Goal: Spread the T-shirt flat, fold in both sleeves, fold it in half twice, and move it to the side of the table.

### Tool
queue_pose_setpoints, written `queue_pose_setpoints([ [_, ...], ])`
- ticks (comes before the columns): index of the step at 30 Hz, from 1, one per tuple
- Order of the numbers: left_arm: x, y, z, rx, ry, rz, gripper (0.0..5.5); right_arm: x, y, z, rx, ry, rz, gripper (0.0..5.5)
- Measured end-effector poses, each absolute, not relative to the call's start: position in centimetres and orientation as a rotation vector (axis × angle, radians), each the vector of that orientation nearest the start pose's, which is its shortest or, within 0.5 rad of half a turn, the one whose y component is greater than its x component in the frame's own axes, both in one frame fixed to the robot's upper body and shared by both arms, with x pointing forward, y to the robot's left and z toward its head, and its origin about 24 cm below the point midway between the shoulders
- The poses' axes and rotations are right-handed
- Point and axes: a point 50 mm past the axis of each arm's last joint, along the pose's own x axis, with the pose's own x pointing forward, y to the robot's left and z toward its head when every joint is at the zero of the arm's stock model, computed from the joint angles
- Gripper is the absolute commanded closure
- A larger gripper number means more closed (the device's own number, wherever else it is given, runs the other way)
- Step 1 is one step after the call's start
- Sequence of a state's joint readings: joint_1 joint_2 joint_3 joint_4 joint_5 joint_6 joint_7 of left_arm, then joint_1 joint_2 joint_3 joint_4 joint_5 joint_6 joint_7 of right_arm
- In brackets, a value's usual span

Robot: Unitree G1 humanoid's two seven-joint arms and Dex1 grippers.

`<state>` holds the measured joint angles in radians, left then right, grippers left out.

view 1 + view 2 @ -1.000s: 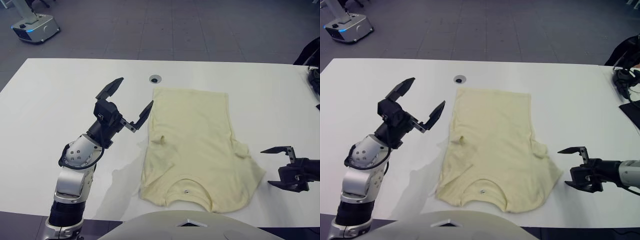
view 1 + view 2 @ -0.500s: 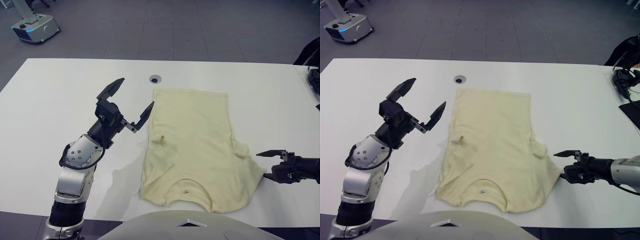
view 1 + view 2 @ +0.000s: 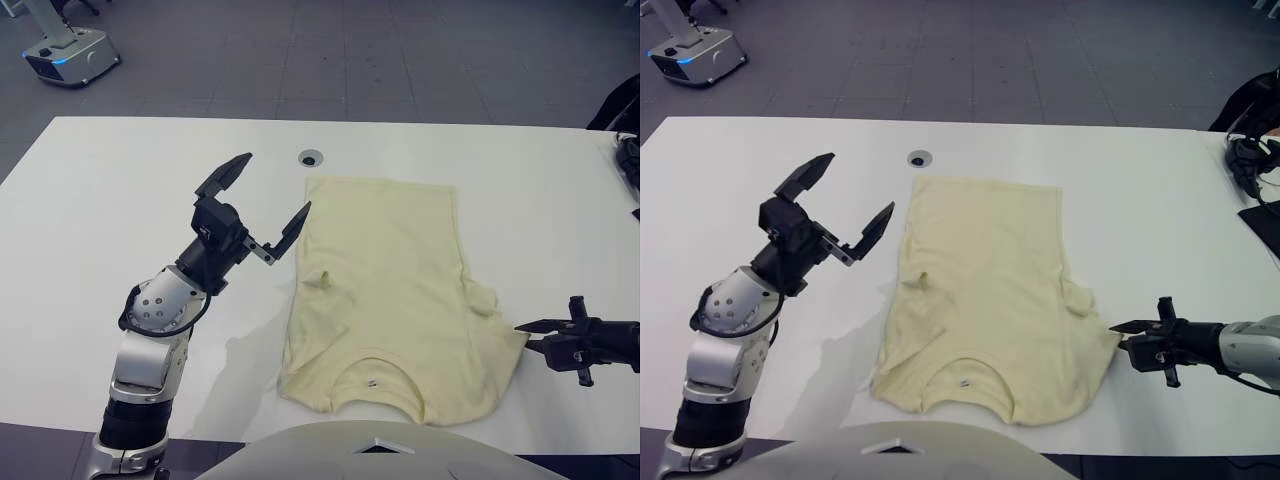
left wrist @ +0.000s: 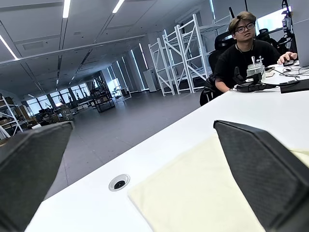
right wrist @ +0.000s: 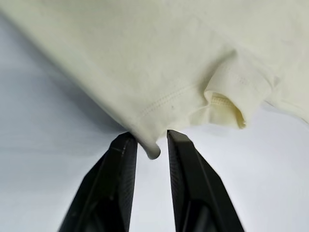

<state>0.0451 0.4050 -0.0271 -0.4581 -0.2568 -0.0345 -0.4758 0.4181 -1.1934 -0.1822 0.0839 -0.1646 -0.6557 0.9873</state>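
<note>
A pale yellow T-shirt (image 3: 385, 280) lies lengthwise on the white table (image 3: 120, 170), collar towards me and hem at the far end. The left sleeve is rumpled inward. My left gripper (image 3: 275, 182) hangs open above the table, just left of the shirt's far left part; between its wide fingers the left wrist view has the shirt's far corner (image 4: 193, 193). My right gripper (image 3: 522, 332) lies low at the shirt's near right corner. Its fingers (image 5: 120, 164) stand close together with that corner's hem (image 5: 152, 150) between the tips, not yet pinched.
A round cable hole (image 3: 311, 157) sits in the table just beyond the shirt's far left corner. Dark cables and gear (image 3: 1250, 160) lie at the table's right edge. Bare table (image 3: 560, 220) stretches on both sides of the shirt. A wheeled machine (image 3: 70, 55) stands on the floor beyond.
My right gripper moved left to the shirt's near right corner, rolled over, and narrowed its fingers around the hem. The left gripper barely shifted.
</note>
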Motion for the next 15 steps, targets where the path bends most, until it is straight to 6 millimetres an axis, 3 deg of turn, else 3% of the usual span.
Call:
queue_pose_setpoints([
  [3, 22.03, 15.86, 13.9, 0.233, -0.369, -0.643, 0.1, 15.5, -32.25, 9.49, -1.31, 0.519, 1.233, 5.48],
  [15, 22.0, 15.83, 13.89, 0.235, -0.373, -0.652, 0.1, 15.43, -31.84, 9.64, -1.326, 0.499, 1.248, 5.5],
])
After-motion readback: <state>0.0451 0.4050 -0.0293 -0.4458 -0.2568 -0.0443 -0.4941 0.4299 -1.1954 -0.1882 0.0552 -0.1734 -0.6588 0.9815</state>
